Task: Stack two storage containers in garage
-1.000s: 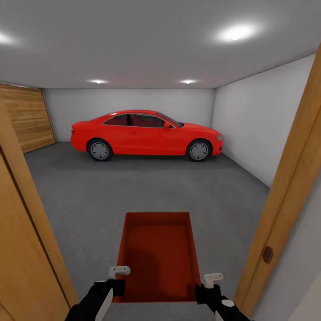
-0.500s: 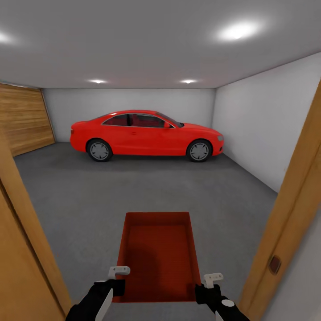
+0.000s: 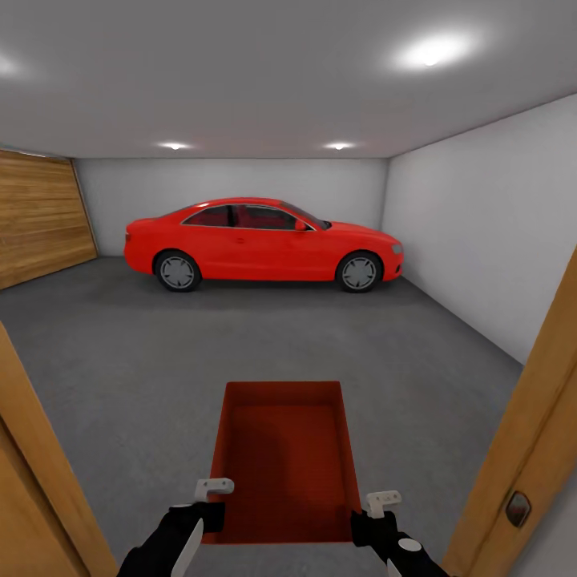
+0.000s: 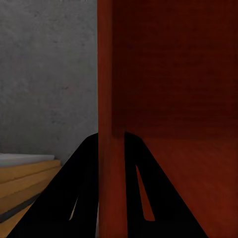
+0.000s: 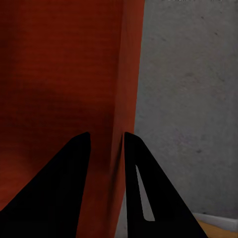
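Robot carries one storage container (image 3: 284, 461) through the doorway into the garage.

Over the last second the wooden door frame (image 3: 525, 473) has slid outward at both edges of the head view, so the base is rolling forward and more floor (image 3: 136, 369) shows. The container sits at 6 o'clock, held off the concrete. The left gripper (image 4: 111, 188) is clamped on its left wall, the right gripper (image 5: 106, 183) on its right wall, fingers pinching either side. A red car (image 3: 260, 243) is parked at 12 o'clock. Judged: transport is nearly done; setting down comes next.
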Controlling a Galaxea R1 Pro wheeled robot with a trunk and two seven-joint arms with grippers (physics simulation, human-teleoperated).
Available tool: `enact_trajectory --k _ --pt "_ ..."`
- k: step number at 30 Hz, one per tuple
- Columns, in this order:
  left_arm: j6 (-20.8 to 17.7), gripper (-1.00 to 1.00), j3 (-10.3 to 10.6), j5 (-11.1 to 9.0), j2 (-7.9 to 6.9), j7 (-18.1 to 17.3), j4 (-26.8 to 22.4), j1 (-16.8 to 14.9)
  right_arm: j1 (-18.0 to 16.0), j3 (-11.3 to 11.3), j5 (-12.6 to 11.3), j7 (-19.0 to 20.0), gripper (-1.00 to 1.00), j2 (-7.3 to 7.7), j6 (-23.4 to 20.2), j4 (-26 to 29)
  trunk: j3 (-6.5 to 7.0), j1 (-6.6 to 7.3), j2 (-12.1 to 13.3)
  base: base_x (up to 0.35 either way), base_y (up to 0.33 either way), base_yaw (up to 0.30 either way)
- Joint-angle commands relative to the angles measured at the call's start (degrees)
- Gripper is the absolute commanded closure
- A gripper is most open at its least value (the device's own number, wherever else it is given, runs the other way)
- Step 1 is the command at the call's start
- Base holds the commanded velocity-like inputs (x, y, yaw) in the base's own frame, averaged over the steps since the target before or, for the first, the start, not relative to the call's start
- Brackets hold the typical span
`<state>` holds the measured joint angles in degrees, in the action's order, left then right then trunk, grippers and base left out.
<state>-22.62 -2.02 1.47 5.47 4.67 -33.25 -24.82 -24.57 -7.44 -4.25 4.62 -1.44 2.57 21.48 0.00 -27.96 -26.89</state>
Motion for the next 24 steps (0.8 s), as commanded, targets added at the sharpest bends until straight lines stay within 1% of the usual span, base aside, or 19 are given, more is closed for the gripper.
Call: enact_trajectory --k 1,4,7,17,24 --pt "-0.4 1.00 -2.2 1.3 0.07 0.3 -0.1 -0.1 0.0 -3.1 0.4 0.2 1.00 0.04 0.2 0.1 -0.01 -0.02 0.0 0.002 0.000 0.000" --pt "-0.4 1.00 -2.2 1.3 0.07 0.3 -0.1 -0.1 0.0 -3.1 0.4 0.2 1.00 0.04 0.2 0.1 -0.01 -0.02 0.0 0.008 0.000 0.000" --pt "-0.4 1.00 -2.2 1.3 0.07 0.3 -0.1 -0.1 0.0 -3.1 0.4 0.2 1.00 0.04 0.2 0.1 -0.01 -0.02 0.0 0.143 0.000 0.000" --pt "-0.4 1.00 -2.2 1.3 0.07 0.3 -0.1 -0.1 0.0 -3.1 0.4 0.2 1.00 0.04 0.2 0.1 -0.01 -0.02 0.0 0.276 0.000 0.000" --pt "-0.4 1.00 -2.2 1.3 0.07 0.3 -0.1 -0.1 0.0 -3.1 0.5 0.2 1.00 0.04 0.2 0.1 -0.01 -0.02 0.0 0.033 0.000 0.000"
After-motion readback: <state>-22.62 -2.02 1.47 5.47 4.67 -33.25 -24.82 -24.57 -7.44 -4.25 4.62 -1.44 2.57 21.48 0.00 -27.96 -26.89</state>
